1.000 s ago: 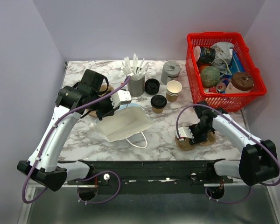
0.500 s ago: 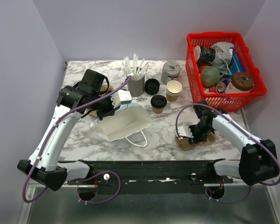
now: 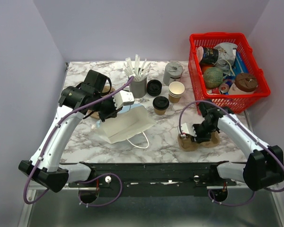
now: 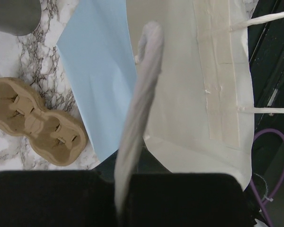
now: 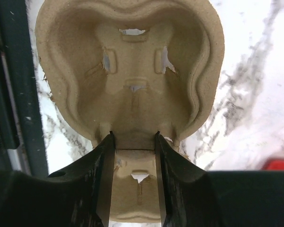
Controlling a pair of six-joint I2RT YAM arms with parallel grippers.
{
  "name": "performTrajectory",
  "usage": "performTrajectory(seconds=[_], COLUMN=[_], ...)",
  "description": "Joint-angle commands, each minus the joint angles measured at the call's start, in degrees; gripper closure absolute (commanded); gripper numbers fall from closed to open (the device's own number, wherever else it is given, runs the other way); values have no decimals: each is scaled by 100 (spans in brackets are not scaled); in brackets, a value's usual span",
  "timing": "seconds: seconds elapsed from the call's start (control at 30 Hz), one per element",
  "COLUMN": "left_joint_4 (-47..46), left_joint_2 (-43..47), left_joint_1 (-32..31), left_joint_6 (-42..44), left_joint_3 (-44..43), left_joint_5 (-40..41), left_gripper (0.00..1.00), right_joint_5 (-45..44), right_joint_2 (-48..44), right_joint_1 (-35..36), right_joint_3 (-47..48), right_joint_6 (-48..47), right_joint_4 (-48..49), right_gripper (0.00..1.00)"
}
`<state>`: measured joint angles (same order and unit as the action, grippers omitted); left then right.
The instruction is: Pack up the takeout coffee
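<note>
The takeout coffee [image 3: 160, 105], a tan cup with a black lid, stands at mid-table. A white paper bag [image 3: 127, 126] is held open to its left, also in the left wrist view [image 4: 199, 80]. My left gripper [image 3: 124, 99] is shut on the bag's twisted white handle [image 4: 138, 113], which runs up between the jaws [image 4: 120, 189]. My right gripper [image 3: 193, 134] is shut on the middle rib of a brown pulp cup carrier [image 3: 187, 143] near the front right edge; the carrier [image 5: 132, 71] fills the right wrist view beyond the gripper [image 5: 132, 137].
A second pulp carrier [image 4: 35, 120] lies under the left arm beside the bag's light blue outer side. At the back stand a grey holder of white sticks [image 3: 138, 80], a black lid stack [image 3: 154, 87], lidless cups [image 3: 176, 91] and a grey can [image 3: 173, 73]. A red basket [image 3: 195, 78] is at the right.
The left gripper has hardly moved, and the bag is much as before. The right gripper and its carrier have moved slightly.
</note>
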<state>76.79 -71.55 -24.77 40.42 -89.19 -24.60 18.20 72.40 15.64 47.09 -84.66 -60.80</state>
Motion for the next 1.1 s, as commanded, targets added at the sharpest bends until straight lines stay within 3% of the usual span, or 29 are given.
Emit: performTrajectory(seconds=[0.0, 0.13, 0.4, 0.43, 0.57, 0.83, 1.07], left_joint_4=[670, 416, 292, 292, 319, 406, 415], left_joint_2=[-96, 44, -43, -104, -210, -456, -649], left_joint_1=[-27, -27, -27, -27, -36, -27, -19], left_joint_6=[-105, -377, -720, -790, -799, -773, -720], left_joint_3=[-11, 165, -63, -90, -169, -415, -617], left_joint_5=[-177, -352, -1073, -1125, -1187, -1284, -1345], left_gripper=[100, 100, 100, 100, 100, 100, 100], right_joint_5=[640, 1403, 3004, 3223, 3296, 3471, 3770], right_joint_2=[-533, -876, -421, -176, 212, 529, 424], right_joint_1=[-26, -17, 167, 342, 1185, 3136, 3524], right_joint_3=[870, 1985, 5500, 6130, 6899, 6648, 5698], right_joint_6=[511, 959, 3654, 3833, 4528, 4459, 4124], right_joint_4=[-1107, -1716, -797, -663, 84, 709, 1605], right_gripper=[83, 99, 99, 99, 99, 99, 99])
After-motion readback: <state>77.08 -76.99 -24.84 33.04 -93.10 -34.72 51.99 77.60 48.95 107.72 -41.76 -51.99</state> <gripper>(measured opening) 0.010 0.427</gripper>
